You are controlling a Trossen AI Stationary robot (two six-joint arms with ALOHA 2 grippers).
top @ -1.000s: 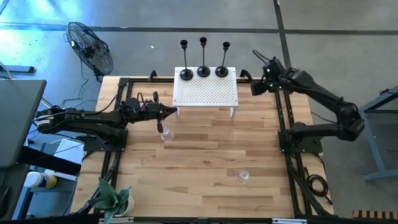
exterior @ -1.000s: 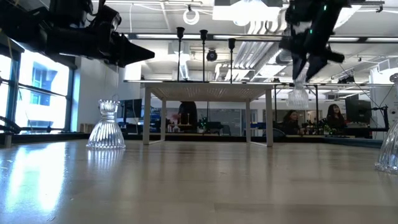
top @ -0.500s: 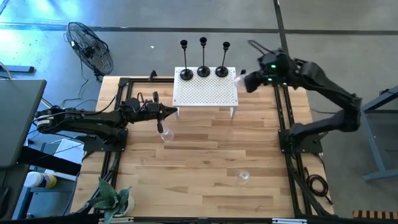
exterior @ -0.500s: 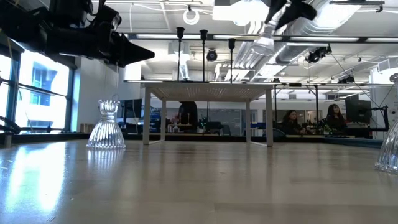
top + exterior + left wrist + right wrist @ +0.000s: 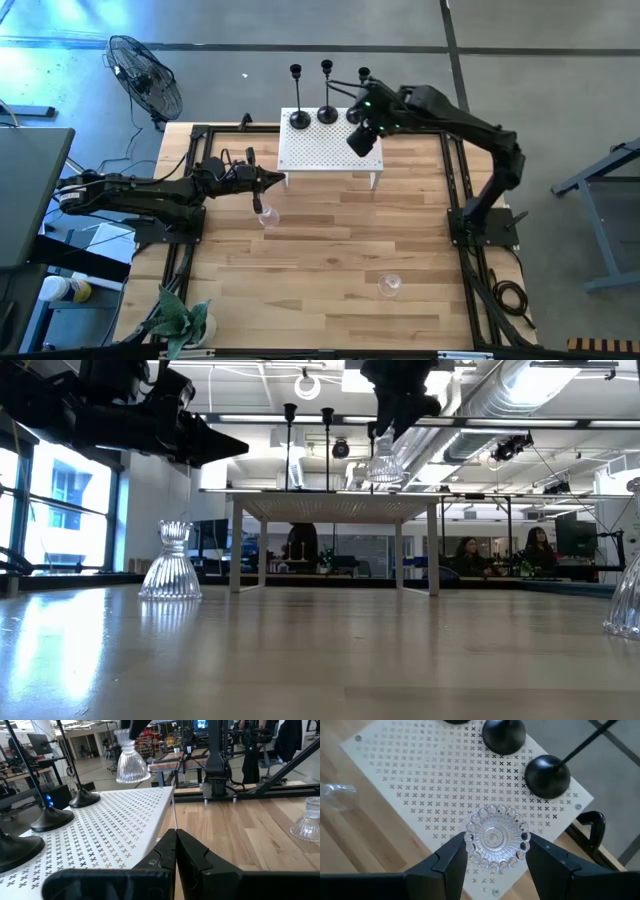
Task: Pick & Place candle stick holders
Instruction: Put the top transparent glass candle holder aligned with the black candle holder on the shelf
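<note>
Right hand point(image 5: 492, 851) clamped, left hand point(image 5: 176, 851) closed

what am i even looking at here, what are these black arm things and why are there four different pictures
These are two robot arms at a wooden table, filmed at once by four cameras: one overhead, one at table-top height, and one on each arm's wrist.

The right gripper holds a clear glass candle holder in the air above a small white perforated stand. Three black candlesticks stand along the back of that stand.

The left gripper waits shut and empty beside the stand's corner. Two more glass holders sit on the table: one near the left gripper, one nearer the front. A potted plant sits at the front corner.
</note>
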